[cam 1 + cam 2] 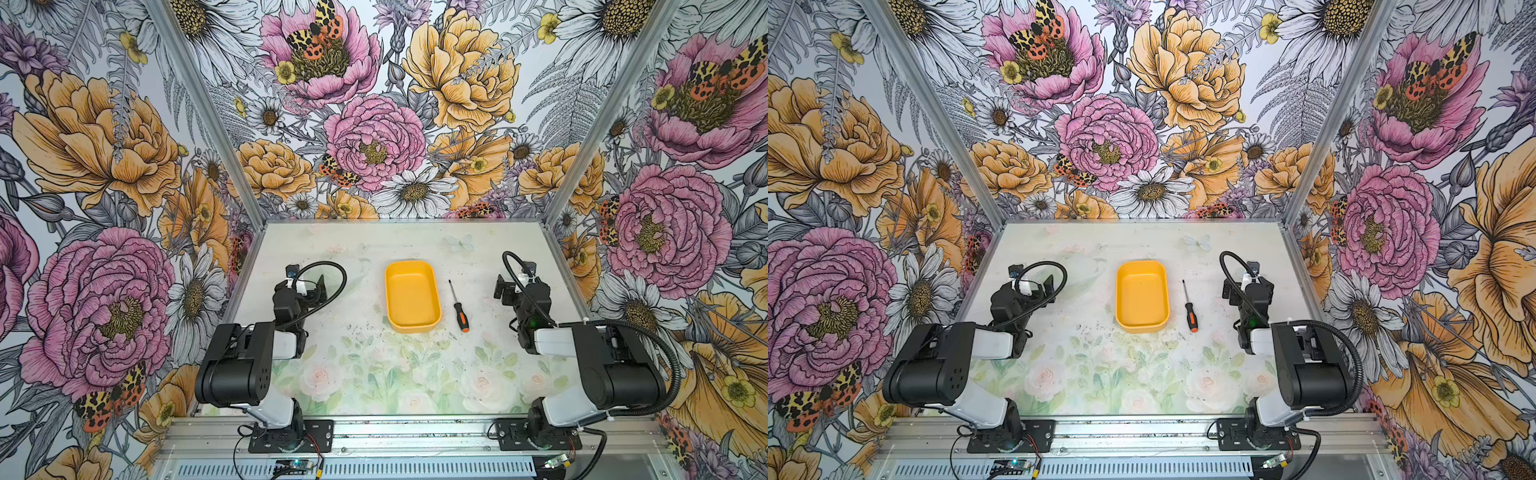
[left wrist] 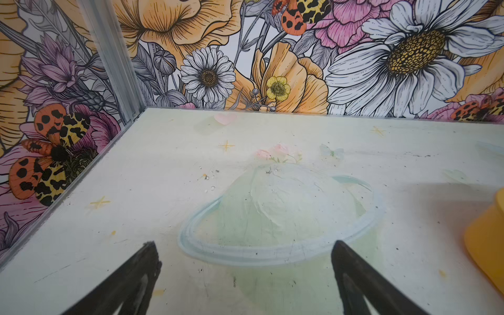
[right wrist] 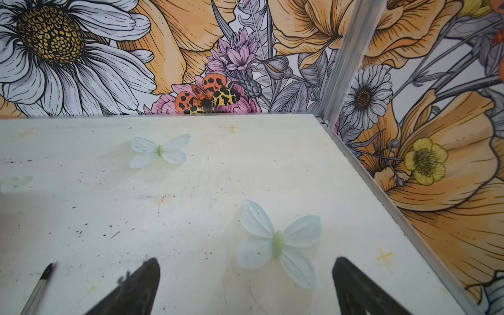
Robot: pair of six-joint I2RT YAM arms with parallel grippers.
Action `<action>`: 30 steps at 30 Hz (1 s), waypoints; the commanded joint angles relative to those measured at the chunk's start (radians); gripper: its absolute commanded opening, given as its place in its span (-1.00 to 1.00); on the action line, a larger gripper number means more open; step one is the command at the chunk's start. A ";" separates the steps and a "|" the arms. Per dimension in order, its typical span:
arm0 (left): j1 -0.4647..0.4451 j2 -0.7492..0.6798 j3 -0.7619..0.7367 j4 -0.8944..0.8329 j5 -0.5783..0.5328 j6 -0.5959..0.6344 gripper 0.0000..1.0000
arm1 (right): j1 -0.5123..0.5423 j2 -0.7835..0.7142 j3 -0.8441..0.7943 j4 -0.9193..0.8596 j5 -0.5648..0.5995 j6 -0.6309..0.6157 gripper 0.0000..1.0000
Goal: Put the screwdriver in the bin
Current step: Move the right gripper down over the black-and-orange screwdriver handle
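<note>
Screwdriver (image 1: 457,305) flat on bench (image 1: 353,299), just beside bin (image 1: 411,262), on right side, not touching. Probably light and stiff; thin shaft (image 1: 452,289) likely slippery, so better to grasp thick handle (image 1: 460,314). Right gripper (image 3: 245,263) spread wide, empty; left gripper (image 2: 242,245) same.

The left arm (image 1: 237,370) is seen folded on the left in both top views, with the upper link raised and the forearm bent forward and downward. The left gripper (image 2: 244,244) is pointed forward, away from the arm's mount, and its dark fingers (image 2: 131,281) are spread wide apart. The right arm (image 1: 615,365) is folded in a mirrored pose on the right in both top views. The right gripper (image 3: 245,260) is likewise aimed forward, and its fingers (image 3: 362,289) are held fully apart. The two grippers are kept well apart from each other.
</note>
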 commanded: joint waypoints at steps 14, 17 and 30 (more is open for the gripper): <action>-0.049 -0.199 0.147 -0.384 -0.033 0.033 0.98 | -0.003 -0.050 0.048 -0.097 0.005 0.015 0.83; -0.054 -0.255 0.203 -0.506 0.030 -0.019 0.98 | -0.002 -0.117 0.138 -0.309 -0.013 0.014 0.83; -0.164 -0.193 0.320 -0.658 0.268 -0.256 0.98 | 0.088 -0.242 0.282 -0.840 -0.397 0.248 0.73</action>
